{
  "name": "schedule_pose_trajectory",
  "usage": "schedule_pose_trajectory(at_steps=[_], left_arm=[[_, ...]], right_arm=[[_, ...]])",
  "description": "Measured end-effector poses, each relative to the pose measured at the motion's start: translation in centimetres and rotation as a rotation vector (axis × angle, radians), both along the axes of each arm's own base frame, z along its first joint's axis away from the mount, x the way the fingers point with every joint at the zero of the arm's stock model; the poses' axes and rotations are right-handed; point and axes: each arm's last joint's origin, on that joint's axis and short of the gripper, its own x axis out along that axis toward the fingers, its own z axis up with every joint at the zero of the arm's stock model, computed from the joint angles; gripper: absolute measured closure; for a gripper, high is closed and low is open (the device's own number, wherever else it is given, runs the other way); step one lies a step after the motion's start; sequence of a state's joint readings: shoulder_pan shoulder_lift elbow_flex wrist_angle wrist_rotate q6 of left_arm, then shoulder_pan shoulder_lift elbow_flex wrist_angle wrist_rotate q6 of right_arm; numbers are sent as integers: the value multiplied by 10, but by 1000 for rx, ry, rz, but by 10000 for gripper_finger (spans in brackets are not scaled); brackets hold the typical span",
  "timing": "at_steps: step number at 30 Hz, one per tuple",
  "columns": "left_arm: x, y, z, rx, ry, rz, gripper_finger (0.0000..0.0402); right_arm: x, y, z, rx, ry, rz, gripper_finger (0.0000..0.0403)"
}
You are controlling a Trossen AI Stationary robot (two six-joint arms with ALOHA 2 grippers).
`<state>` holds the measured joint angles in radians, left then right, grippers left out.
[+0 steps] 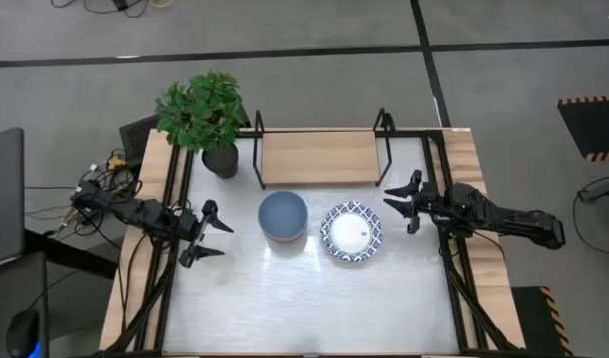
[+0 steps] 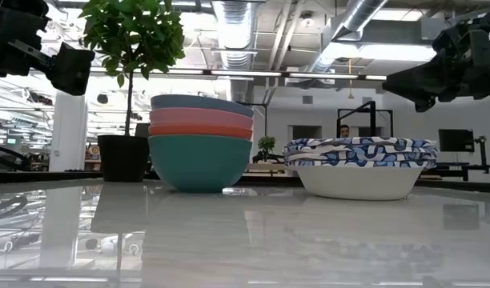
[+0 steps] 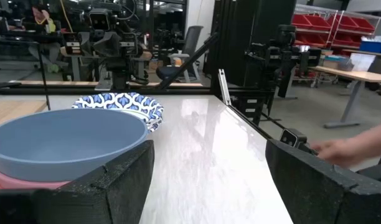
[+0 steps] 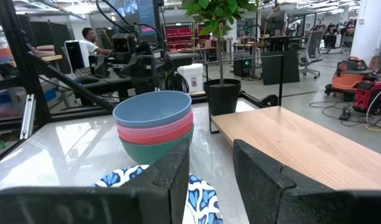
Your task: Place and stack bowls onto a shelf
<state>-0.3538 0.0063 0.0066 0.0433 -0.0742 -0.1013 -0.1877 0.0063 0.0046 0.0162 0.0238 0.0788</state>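
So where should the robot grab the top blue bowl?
Probably by the rim of the blue bowl, coming from above on the side facing the left gripper. It sits nested in the stack, so only its thin upright rim sticks out, and that open gripper is closest.

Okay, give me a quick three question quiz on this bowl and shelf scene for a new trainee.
1. True or false: the wooden plank shelf already holds a bowl.
2. Which colour tops the stack of plain bowls? A red, B blue, C teal.
3. Which gripper is nearer the white bowls with blue patterned rims, the left gripper or the right gripper?

Key: 1 false. 2 B. 3 right gripper.
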Motion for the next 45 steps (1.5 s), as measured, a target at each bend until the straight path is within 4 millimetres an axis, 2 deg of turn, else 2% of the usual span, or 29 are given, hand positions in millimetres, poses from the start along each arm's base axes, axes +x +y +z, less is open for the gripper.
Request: schedule_pose_trajectory(at_steps=[17,26,29,34,37,41,45], left_arm=[[0,0,0,16,-5,4,109],[1,5,3,60,-36,187,109],[1,5,2,-22,-21,176,109],[1,5,2,-310,36,148,109],[1,8,4,-340,13,258,109],[1,11,5,-417,-8,358,109],[0,13,5,-419,-20,432,109]], right_arm=[[0,0,0,0,0,0,253],[0,-1,1,4,-17,-16,253],[0,-1,2,95,-41,-10,253],[0,-1,5,364,-130,2,253],[0,-1,4,491,-153,5,253],[-1,-2,4,532,-177,-35,253],[-1,-3,5,547,-193,-47,253]])
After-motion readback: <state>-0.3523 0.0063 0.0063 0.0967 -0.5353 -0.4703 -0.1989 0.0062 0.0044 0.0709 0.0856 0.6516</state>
